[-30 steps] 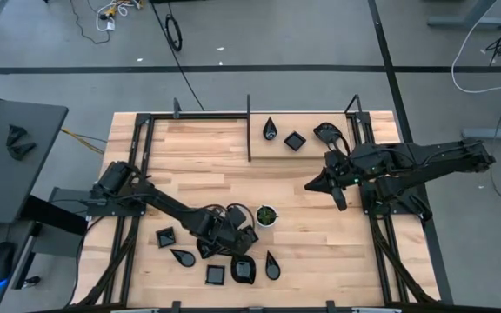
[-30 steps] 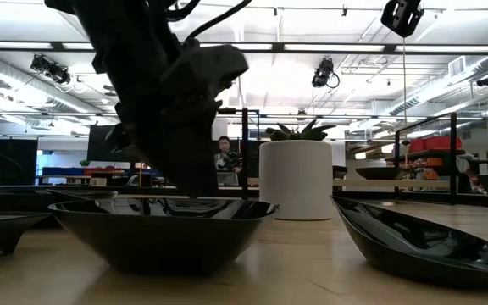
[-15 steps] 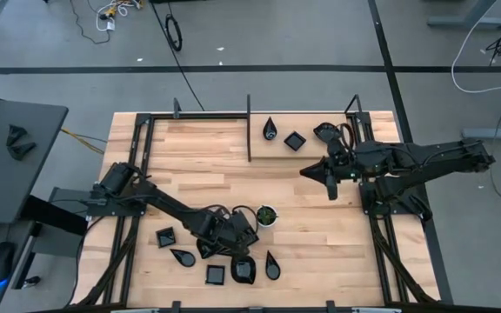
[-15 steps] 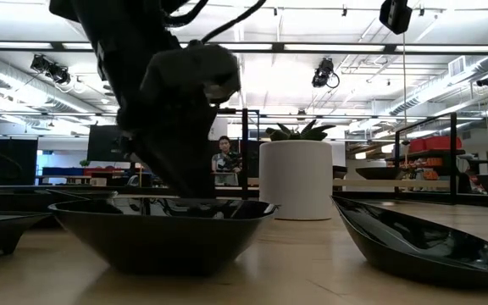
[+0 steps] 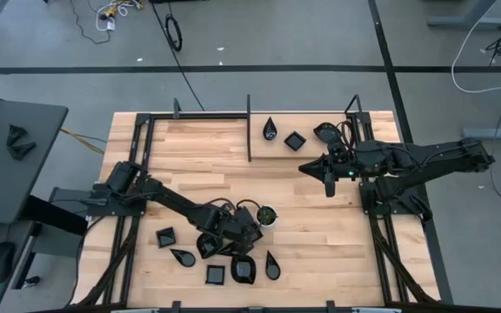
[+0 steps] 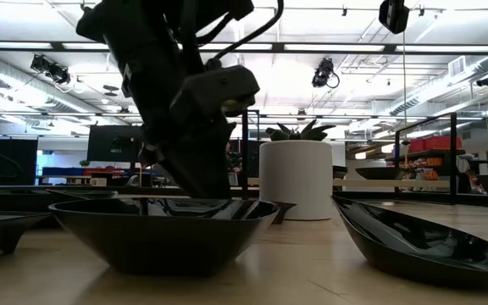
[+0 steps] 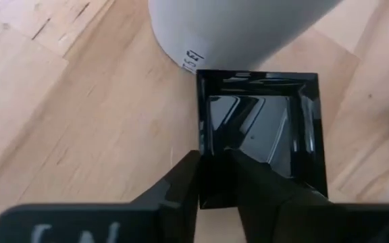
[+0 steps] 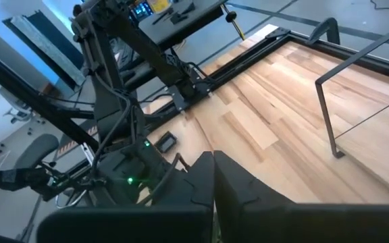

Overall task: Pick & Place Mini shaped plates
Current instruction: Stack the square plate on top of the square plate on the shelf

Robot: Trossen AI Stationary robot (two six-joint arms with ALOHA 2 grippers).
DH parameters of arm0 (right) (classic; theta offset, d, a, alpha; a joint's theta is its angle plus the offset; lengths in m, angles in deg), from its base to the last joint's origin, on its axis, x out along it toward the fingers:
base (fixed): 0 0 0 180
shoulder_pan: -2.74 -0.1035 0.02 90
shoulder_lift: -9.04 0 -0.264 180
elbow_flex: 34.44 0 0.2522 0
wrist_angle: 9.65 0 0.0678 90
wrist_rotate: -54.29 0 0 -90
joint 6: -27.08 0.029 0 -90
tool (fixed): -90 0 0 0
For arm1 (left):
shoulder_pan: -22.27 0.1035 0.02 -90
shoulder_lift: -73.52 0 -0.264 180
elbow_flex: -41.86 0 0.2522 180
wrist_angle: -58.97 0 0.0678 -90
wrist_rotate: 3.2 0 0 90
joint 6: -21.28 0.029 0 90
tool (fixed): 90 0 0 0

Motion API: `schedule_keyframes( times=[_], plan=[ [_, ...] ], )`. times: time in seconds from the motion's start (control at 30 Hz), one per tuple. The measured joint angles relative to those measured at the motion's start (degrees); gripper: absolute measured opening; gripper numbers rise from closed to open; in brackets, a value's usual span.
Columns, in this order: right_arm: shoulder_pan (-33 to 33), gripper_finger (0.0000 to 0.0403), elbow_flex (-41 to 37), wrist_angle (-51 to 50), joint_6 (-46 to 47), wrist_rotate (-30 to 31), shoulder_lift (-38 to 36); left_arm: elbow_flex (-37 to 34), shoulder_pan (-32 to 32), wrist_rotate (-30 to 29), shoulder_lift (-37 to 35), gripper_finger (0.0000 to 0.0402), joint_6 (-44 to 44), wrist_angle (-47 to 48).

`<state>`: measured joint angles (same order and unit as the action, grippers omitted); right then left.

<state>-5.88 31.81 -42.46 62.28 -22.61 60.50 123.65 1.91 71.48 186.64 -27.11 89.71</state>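
Next to the white cup (image 5: 266,215) a square black mini plate (image 7: 262,121) lies on the wood, one corner by the cup's base (image 7: 201,47). My left gripper (image 7: 215,158) is down on it, at the table's near middle (image 5: 243,228), shut on one side wall. Several more mini plates lie around it: a square one (image 5: 164,236), a teardrop (image 5: 182,256), a square one (image 5: 216,275), a rounded one (image 5: 243,269) and a teardrop (image 5: 272,266). My right gripper (image 5: 329,178) hangs shut and empty above the table's right part. My left gripper has the square plate by one side wall (image 7: 204,135), near a corner. One finger (image 7: 177,185) is outside the wall and the other (image 7: 255,179) reaches inside the dish. The fingers slant down from the table's left. The plate's base seems to sit on the wood.
Three more plates lie at the far side: a teardrop (image 5: 270,129), a square one (image 5: 295,140) and a leaf (image 5: 325,132). A thin black upright divider (image 5: 249,130) stands at the far middle. In the low view a wide dish (image 6: 163,229) and a teardrop (image 6: 413,241) lie close to the near edge.
My left gripper has moved a little toward the white cup and down, and has rolled at the wrist. My right gripper has turned at the wrist and moved a little toward the table's far side and up.
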Motion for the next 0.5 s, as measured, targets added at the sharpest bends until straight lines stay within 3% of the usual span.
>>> schedule_keyframes(
  times=[0.23, 0.5],
  plan=[
    [0.0, 0.0006, 0.0, -0.2, 0.4, 0.0, 0.0, 0.0, 0.0, 2.5, -0.6, 0.0013, 0.0, 0.2],
    [0.0, 0.0006, 0.0, -0.3, -1.3, 0.0, 0.0, -0.1, -0.1, 6.5, -4.2, 0.0015, -0.3, 4.1]
  ],
)
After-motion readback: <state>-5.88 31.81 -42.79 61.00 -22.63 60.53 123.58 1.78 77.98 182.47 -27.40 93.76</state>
